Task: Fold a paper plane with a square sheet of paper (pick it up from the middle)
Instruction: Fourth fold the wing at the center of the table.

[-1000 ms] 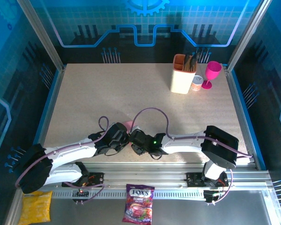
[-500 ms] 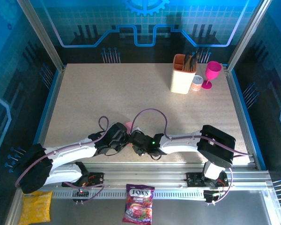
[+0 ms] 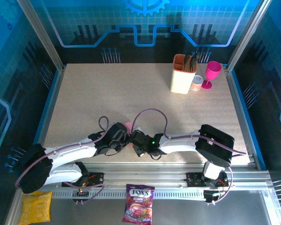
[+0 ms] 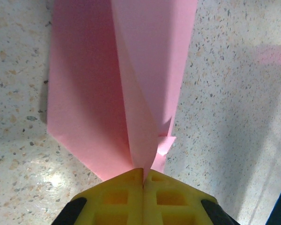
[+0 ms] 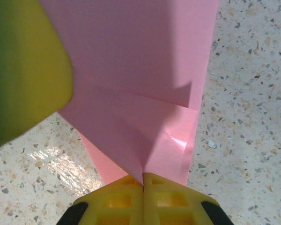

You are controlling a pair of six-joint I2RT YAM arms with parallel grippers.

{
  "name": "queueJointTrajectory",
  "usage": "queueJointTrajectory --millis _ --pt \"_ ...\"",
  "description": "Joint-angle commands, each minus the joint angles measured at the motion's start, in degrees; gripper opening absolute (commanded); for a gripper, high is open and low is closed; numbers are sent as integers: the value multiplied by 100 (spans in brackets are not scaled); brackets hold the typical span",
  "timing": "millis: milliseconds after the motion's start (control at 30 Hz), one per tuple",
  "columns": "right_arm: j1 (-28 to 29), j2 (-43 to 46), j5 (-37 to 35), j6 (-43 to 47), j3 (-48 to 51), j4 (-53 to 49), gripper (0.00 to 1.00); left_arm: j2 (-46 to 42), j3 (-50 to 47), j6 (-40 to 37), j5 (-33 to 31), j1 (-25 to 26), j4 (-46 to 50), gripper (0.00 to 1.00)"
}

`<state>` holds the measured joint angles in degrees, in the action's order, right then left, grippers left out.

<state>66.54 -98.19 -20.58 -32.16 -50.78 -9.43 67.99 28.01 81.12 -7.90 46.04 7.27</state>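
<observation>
Left gripper (image 4: 143, 172): my pads are pressed together, pinching a raised fold of the paper plane (image 4: 145, 70). The rest of it spreads ahead of my fingertips over the table (image 4: 234, 93). Right gripper (image 5: 143, 177): clamped tight on the same plane's crease, pink paper fanning forward from the tips. The plane is by the table's near edge, about mid-width, between both grippers.

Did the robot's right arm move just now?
Yes. The right arm's black elbow slid slightly left, away from the table's right edge. The right gripper pinches the paper plane.
</observation>
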Motion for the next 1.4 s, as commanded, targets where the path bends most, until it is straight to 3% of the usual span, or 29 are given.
queueJointTrajectory --millis 0,233,400,567,667,900,1233,1367 --pt "-108 -83 -25 -182 232 -9 0 -19 52 39 -95 45 113 0" --pt "-173 -49 56 -537 493 147 0 -111 217 -284 -152 61 230 0" --pt "-410 43 538 -779 828 503 0 -459 521 -831 -606 90 815 24" --pt "-778 130 1305 -996 1164 906 0 -850 473 -1197 -920 108 1093 35" --pt "-1044 107 1861 -1200 1381 1215 0 -948 372 -1457 -961 93 1117 31" --pt "-1513 -3 2783 -1791 1889 1969 0 -916 45 -2379 -639 90 395 0" --pt "-1721 -382 3358 -2035 1976 2358 0 95 -53 -3453 386 93 -1265 0" --pt "-1767 -477 3442 -2096 2035 2448 0 482 -34 -3561 463 97 -1587 0"
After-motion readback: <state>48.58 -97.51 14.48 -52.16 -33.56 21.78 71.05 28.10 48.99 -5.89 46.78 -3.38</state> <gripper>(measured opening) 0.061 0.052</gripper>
